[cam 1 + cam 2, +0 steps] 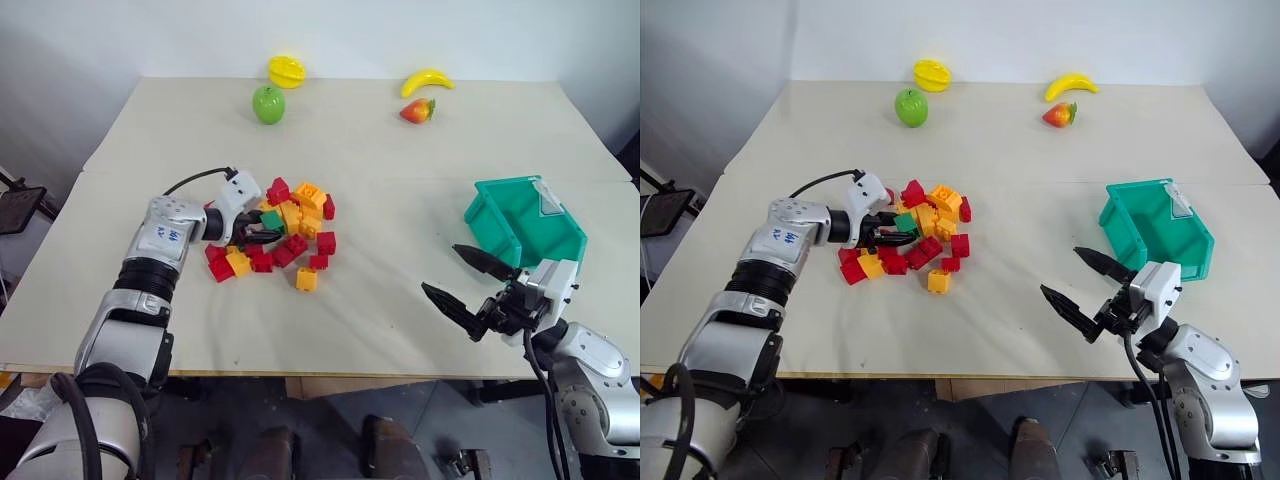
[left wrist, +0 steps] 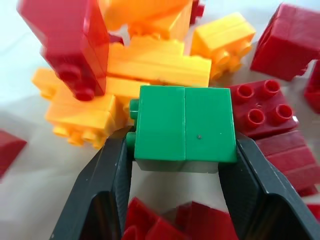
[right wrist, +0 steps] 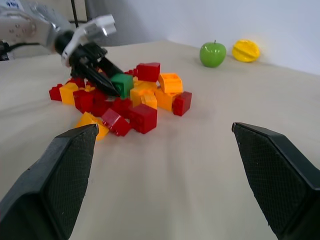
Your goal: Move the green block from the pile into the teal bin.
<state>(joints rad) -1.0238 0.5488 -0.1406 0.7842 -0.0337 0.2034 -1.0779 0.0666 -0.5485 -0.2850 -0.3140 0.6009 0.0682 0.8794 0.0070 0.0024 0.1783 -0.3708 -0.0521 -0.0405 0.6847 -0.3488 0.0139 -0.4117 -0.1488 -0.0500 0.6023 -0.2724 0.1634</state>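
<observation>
Now the green block (image 2: 184, 129) is pinched between the left gripper (image 1: 262, 236) fingers at the pile (image 1: 285, 232); a straight lift is advised, right gripper (image 1: 468, 285) held wide open and empty

In the left wrist view the left gripper's fingers (image 2: 107, 195) run off the picture's edge, and their tips cover two sides of the green block (image 2: 184, 129). The block hides part of the pile (image 2: 150, 65) behind it; the nearest red bricks are blurred and cropped. In the right wrist view the right gripper's fingers (image 3: 60, 180) are also cut off. The teal bin's (image 1: 520, 225) label is too small to read.
</observation>
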